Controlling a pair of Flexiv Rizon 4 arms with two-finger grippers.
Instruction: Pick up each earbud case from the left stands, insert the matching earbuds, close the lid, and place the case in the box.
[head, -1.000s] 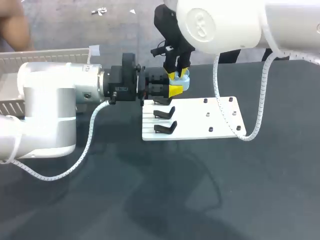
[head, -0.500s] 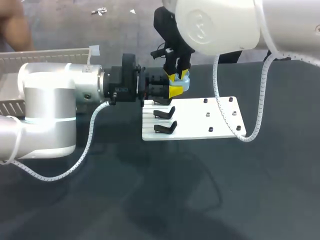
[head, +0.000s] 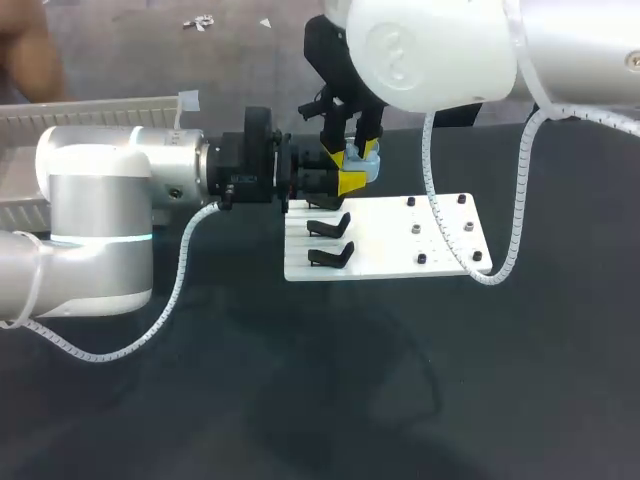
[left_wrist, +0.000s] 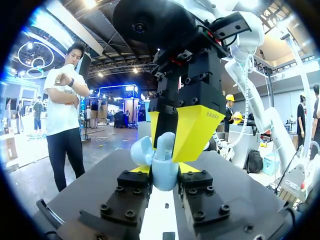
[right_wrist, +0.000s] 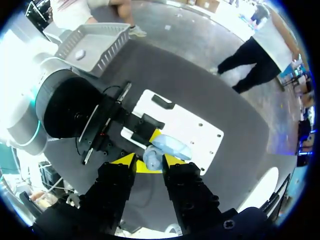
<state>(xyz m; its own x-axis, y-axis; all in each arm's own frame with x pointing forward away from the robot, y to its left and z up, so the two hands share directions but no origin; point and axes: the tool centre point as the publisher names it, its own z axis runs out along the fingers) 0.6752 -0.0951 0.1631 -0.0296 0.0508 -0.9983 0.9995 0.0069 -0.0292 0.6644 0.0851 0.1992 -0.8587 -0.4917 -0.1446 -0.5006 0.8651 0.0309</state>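
A light-blue earbud case (head: 362, 168) hangs above the far left corner of the white stand board (head: 400, 240). My left gripper (head: 345, 180) comes in level from the left and is shut on the case body (left_wrist: 165, 176). The open lid (left_wrist: 141, 150) leans to one side. My right gripper (head: 358, 150) points straight down over the case. In the right wrist view it (right_wrist: 149, 161) is open, its yellow tips close on either side of the case (right_wrist: 152, 159). In the left wrist view it (left_wrist: 167, 135) stands just above the body.
Three empty black stands (head: 330, 225) (head: 330, 256) sit on the board's left side, and small dark pegs (head: 415, 230) dot its right. A grey box (head: 90, 110) stands at the table's far left, behind my left arm (right_wrist: 65, 107).
My right gripper's fingers have spread slightly. The left gripper and the case have stayed put.
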